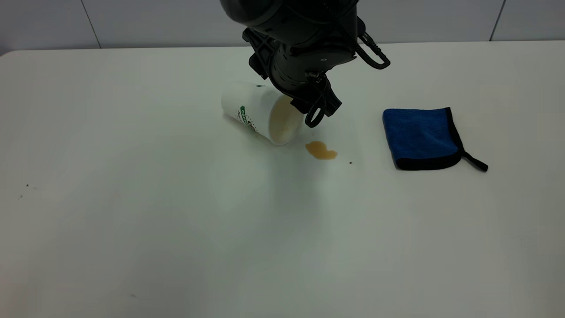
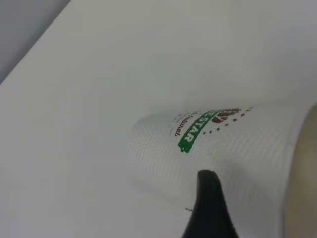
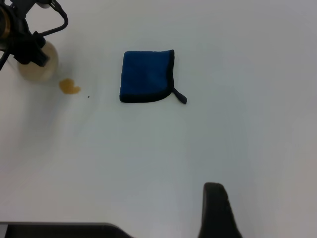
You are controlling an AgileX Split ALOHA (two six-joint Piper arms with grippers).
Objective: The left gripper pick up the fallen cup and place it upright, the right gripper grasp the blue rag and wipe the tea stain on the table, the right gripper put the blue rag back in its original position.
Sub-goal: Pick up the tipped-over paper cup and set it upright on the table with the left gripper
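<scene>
Exterior view: one table, white. One cup, white paper with a green logo, lying on its side near the table's middle, its stained mouth turned toward the stain. One stain, light brown, just beside the cup's mouth and apart from it. One rag, blue with black edging and a loop tail, folded flat, well to the right of the stain. One dark speck near the stain.

One left gripper, black, reaching down from the far side and tilted over the cup's mouth end; its fingers are open, not closed on the cup.

One right gripper, seen only in the right wrist view, high above the table and well apart from the rag; finger state cannot be told.
</scene>
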